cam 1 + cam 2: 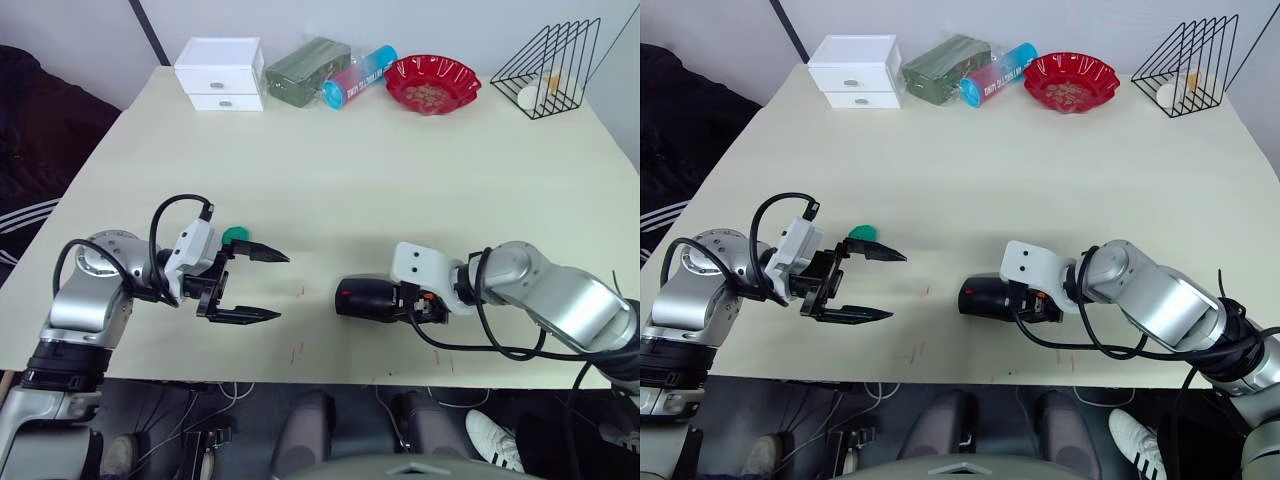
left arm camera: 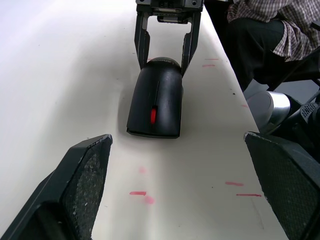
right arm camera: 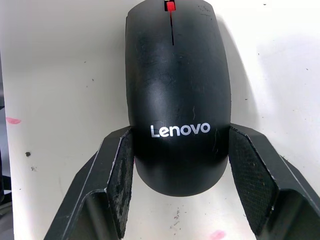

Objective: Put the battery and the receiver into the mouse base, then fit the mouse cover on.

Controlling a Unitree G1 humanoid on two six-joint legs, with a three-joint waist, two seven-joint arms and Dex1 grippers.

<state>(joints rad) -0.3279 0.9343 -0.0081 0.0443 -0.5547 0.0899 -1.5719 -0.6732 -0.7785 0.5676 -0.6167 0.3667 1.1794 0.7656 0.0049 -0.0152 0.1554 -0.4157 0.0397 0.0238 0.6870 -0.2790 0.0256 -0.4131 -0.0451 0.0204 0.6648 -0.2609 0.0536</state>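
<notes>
The glossy black mouse cover (image 3: 175, 85), lettered "Lenovo", sits on top of the mouse base, which is mostly hidden beneath it. The assembled mouse (image 1: 368, 298) lies near the table's front edge, its red wheel pointing to my left. My right gripper (image 3: 180, 132) is shut on the lettered rear end, one pad (image 3: 122, 175) against each side. My left gripper (image 1: 283, 287) hangs open a short way to the left of the mouse, aimed at it, with nothing between its fingers. The battery and the receiver are hidden.
A small green object (image 1: 236, 235) lies just behind the left gripper. Along the far edge stand a white drawer box (image 1: 220, 72), a green pack (image 1: 305, 68), a blue and pink tube (image 1: 360, 75), a red bowl (image 1: 433, 82) and a wire rack (image 1: 555, 65). A seated person (image 2: 270, 30) is beside the table.
</notes>
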